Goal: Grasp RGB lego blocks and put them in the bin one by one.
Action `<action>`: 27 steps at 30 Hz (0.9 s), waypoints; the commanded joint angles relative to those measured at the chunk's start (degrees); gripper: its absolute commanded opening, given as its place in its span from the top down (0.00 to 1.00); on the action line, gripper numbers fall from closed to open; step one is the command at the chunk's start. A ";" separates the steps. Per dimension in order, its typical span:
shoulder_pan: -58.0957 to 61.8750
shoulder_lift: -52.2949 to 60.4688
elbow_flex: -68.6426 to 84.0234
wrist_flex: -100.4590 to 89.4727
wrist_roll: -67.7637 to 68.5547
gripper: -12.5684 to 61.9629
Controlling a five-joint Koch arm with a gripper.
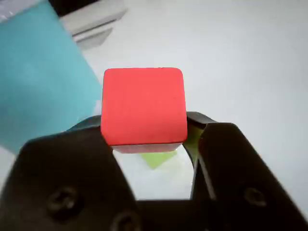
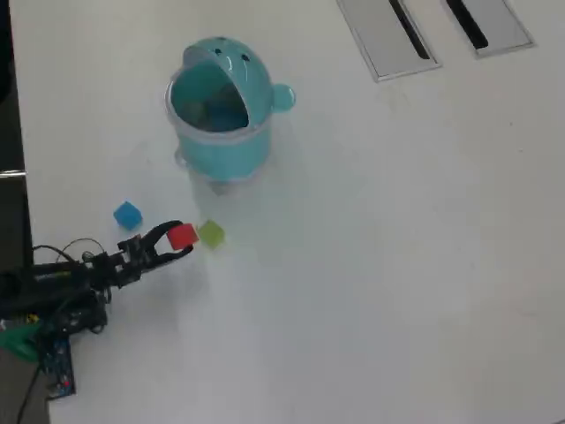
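My gripper is shut on the red block, with one black jaw on each side of it. The block seems to be held a little above the table, because the lime green block shows beneath its lower edge. In the overhead view the gripper holds the red block just left of the green block. The blue block lies further left. The turquoise whale bin stands beyond them with its mouth open. Its wall fills the left of the wrist view.
Two grey slotted panels are set in the white table at the top right. The arm's base and cables sit at the left edge of the table, next to a dark strip.
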 commanded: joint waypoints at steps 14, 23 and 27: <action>-7.82 5.54 -29.00 21.45 -5.45 0.77; -20.04 0.79 -43.33 31.90 -12.92 0.78; -20.21 -2.20 -45.88 31.99 -14.59 0.78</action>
